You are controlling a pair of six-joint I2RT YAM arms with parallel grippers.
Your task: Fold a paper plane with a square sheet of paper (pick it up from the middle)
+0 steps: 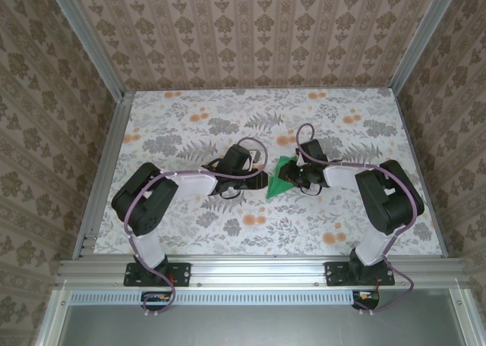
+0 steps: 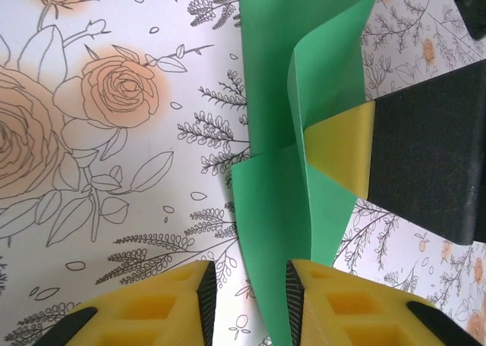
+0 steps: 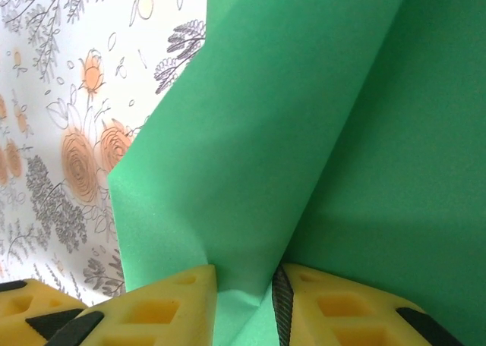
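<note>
The floral counter fills the middle of the top view. The left arm and right arm reach in from the bottom corners and meet at its centre. The paper stands between them, just right of centre, partly folded and raised off the counter.

In the left wrist view the paper runs top to bottom. It lies beyond the left hand, whose jaws stand apart – bare counter shows between the paper and one finger. A yellow finger of the right hand touches the fold at centre right.

In the right wrist view the paper fills the gap in the right hand – clamped or loose, I cannot tell.
</note>
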